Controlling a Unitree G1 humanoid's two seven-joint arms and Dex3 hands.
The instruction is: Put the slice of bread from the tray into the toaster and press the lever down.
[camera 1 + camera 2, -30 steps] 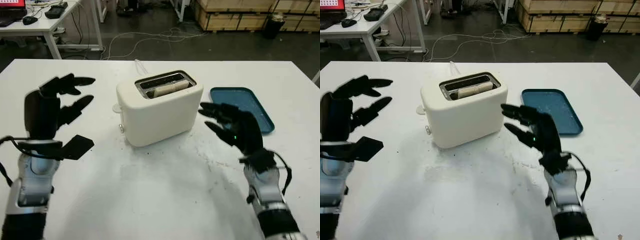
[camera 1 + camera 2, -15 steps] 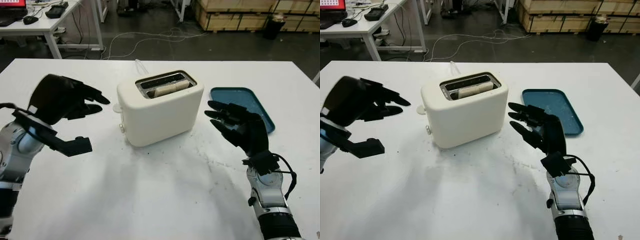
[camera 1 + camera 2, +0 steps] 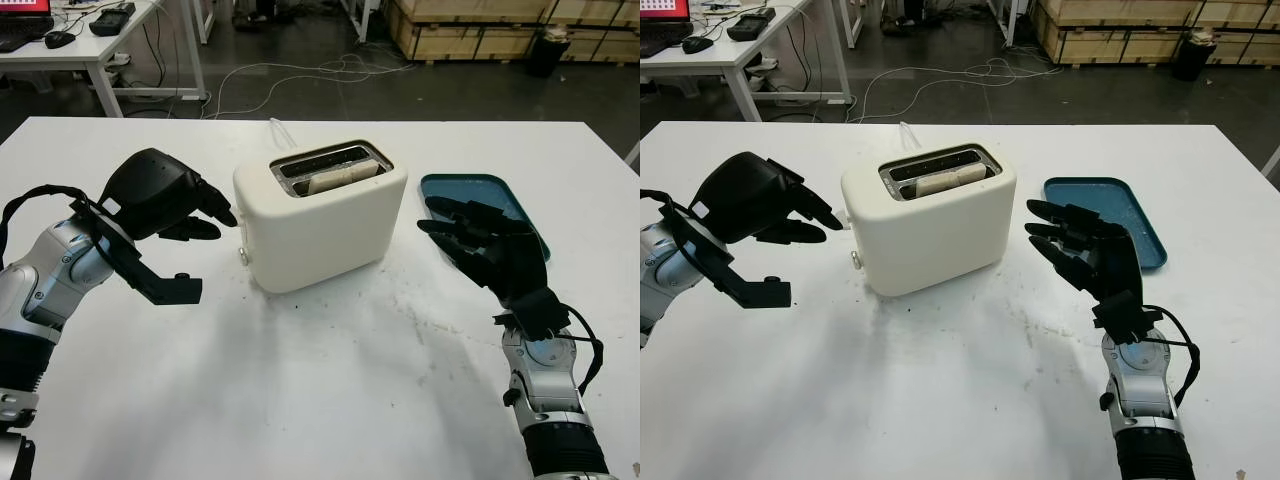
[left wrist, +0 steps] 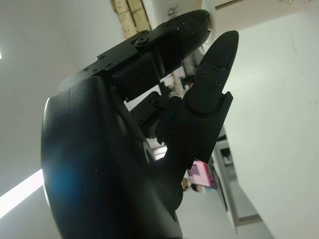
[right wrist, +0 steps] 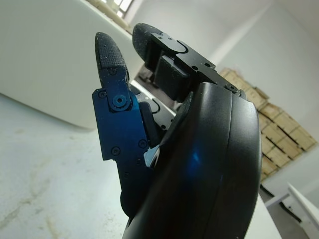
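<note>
**Bread in the toaster, left hand at the lever side**

Left eye view: the white toaster (image 3: 320,212) stands at the middle of the white table (image 3: 300,400), turned a little so that one corner faces the robot. The slice of bread (image 3: 338,178) sits low in the nearer slot, its pale top edge showing just under the rim. The left hand (image 3: 165,200) is to the left of the toaster, released and holding nothing, its fingertips (image 3: 222,214) pointing at the toaster's left end, just beside the small lever (image 3: 235,214) that sticks out there; contact cannot be told. The right hand (image 3: 490,250) is to the right of the toaster and a little nearer, also released and holding nothing, apart from the toaster's side. Behind it, to the far right, lies the blue tray (image 3: 470,190).

Right eye view: the same layout. The bread (image 3: 950,180) is inside the toaster (image 3: 928,220), between the two hands. The left hand (image 3: 755,200) reaches toward the toaster's left end; the right hand (image 3: 1090,255) is in front of the tray (image 3: 1110,200).

Left wrist view: the black left hand (image 4: 149,129) is seen close up with a finger (image 4: 212,89) stretched out over the white table.

Right wrist view: the right hand (image 5: 164,149) grips nothing, and the toaster's white wall (image 5: 45,59) stands beyond its fingertips.
</note>
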